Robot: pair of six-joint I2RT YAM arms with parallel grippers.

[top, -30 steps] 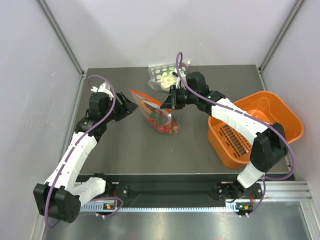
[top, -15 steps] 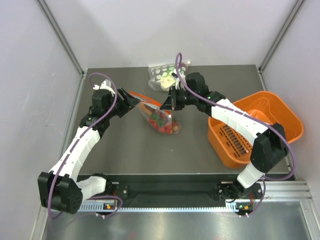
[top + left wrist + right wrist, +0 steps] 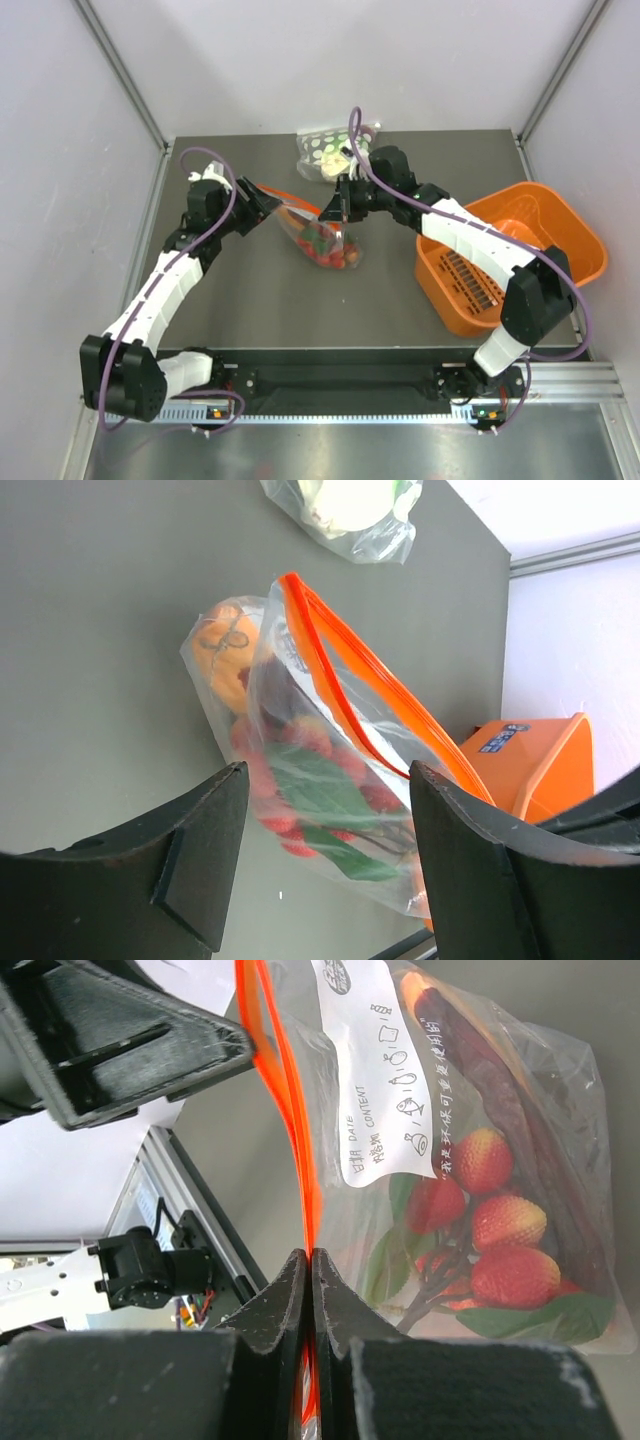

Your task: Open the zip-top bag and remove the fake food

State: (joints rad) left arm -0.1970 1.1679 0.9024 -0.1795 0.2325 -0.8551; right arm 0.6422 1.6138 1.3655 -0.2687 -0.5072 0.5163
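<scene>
The zip-top bag (image 3: 316, 232) is clear with an orange-red zip strip (image 3: 290, 1100) and a white label (image 3: 375, 1070). It holds the fake food (image 3: 500, 1230): red berries with green leaves and a dark reddish-brown long piece (image 3: 520, 1110). My right gripper (image 3: 338, 207) is shut on the zip strip's right end and holds that edge up. My left gripper (image 3: 262, 203) is open at the strip's left end, jaws wide apart, the bag (image 3: 320, 770) between and beyond them. The strip's two sides (image 3: 350, 690) gape slightly.
A second bag with green-and-white spotted contents (image 3: 328, 150) lies at the back of the table. An orange basket (image 3: 520, 255) stands at the right. The grey walls close in on the left, back and right.
My left gripper has moved right and forward to the zip strip's left end. My right gripper has stayed shut on the strip, barely moving.
</scene>
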